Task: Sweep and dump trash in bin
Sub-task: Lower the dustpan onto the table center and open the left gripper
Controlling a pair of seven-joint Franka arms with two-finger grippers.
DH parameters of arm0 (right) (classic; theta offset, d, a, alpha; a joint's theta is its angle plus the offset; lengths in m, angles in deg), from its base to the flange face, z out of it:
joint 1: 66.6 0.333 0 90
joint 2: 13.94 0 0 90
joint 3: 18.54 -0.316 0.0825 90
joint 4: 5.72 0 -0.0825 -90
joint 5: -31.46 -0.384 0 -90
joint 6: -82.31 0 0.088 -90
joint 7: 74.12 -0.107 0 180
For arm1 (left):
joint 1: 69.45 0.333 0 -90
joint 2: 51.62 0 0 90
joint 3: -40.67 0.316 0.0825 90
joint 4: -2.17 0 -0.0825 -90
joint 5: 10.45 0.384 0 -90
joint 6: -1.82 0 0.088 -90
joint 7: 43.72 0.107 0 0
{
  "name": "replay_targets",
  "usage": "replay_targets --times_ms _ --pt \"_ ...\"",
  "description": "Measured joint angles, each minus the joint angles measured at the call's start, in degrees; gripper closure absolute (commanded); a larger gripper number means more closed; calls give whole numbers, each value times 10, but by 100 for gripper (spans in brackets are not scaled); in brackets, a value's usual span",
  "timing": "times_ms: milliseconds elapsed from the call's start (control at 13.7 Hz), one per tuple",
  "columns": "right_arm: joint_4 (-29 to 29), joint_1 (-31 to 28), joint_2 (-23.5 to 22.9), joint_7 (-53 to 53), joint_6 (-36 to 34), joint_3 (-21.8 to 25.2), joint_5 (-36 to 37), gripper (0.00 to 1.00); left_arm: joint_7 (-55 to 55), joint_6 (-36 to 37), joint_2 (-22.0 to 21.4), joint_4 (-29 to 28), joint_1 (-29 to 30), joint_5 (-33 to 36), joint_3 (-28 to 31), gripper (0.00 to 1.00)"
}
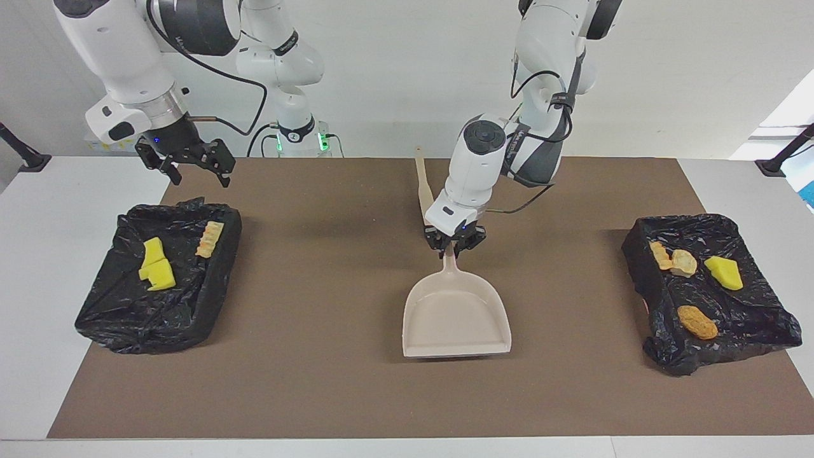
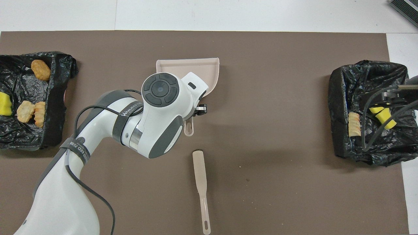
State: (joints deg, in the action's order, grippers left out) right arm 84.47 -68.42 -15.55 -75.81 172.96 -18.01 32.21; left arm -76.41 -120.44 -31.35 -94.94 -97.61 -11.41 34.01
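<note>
Looking across the table first, we see our left gripper (image 1: 453, 249) pinching the handle of the beige plastic dustpan (image 1: 455, 315), which hangs empty above mid-mat. Our right gripper (image 1: 191, 162) waits spread wide, above the crinkly black-lined bin (image 1: 159, 312) at nine o'clock. All the trash (image 1: 158, 272) is already in that bin or the other black-lined bin (image 1: 718, 343) at three o'clock. We could let go too high, and the pan would clatter.

From above, the long beige brush (image 2: 200, 176) lies at six o'clock from the pan. Our arm swinging back might knock it.
</note>
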Motion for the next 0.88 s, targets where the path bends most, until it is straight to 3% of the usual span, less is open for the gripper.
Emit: replay_targets --times_ms 439,732,805,878 --pt "0 0 0 0 0 0 0 0 9 -30 11 -25 -12 0 -4 100" --pt "0 0 0 0 0 0 0 0 9 -49 33 -26 -25 0 -3 15" --pt "0 0 0 0 0 0 0 0 9 -49 33 -26 -25 0 -2 0" --pt "0 0 0 0 0 0 0 0 10 -49 33 -25 -24 0 0 0"
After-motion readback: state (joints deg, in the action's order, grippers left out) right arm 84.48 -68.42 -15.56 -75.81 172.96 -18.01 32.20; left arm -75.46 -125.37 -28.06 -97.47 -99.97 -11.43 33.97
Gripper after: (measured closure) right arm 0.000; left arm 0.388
